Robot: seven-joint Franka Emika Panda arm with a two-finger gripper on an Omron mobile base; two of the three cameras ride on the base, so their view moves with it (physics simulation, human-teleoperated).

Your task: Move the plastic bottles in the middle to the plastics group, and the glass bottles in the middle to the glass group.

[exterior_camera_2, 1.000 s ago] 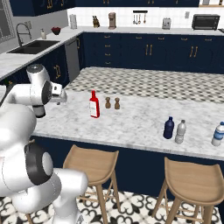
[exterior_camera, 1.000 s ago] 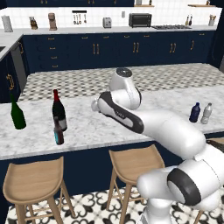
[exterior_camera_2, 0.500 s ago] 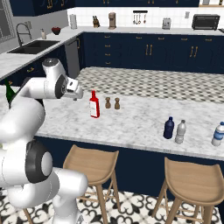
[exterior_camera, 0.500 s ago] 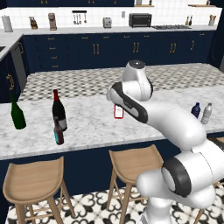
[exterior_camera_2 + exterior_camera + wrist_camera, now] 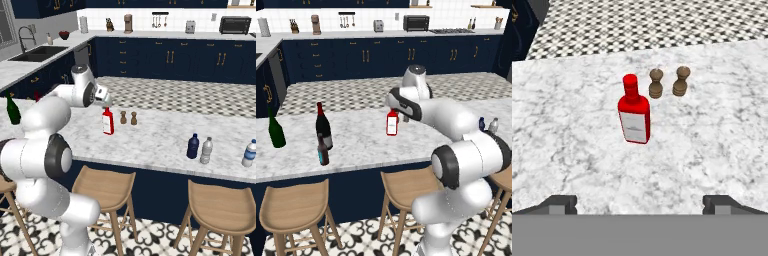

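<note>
A flat red bottle [image 5: 392,123] [image 5: 108,123] [image 5: 634,116] with a white label stands upright mid-counter. My gripper [image 5: 640,202] [image 5: 106,99] hovers open just above and in front of it, holding nothing. A slim brown bottle [image 5: 322,151] with a teal label stands by the near-black, red-necked wine bottle [image 5: 323,127]. The green wine bottle [image 5: 276,131] [image 5: 12,110] stands further left. At the right end, the stubby dark blue bottle [image 5: 481,124] [image 5: 193,146] stands beside the pale grey translucent bottle [image 5: 493,125] [image 5: 206,150].
Two small brown shakers [image 5: 668,83] [image 5: 128,118] stand just behind and right of the red bottle. Another pale bottle [image 5: 248,153] stands at the counter's far right. Wooden stools [image 5: 408,186] line the near edge of the marble counter [image 5: 361,145].
The arm has swung right, away from the wine bottles, until the hand came over the red bottle. The gripper stayed open and the bottles kept their places.
</note>
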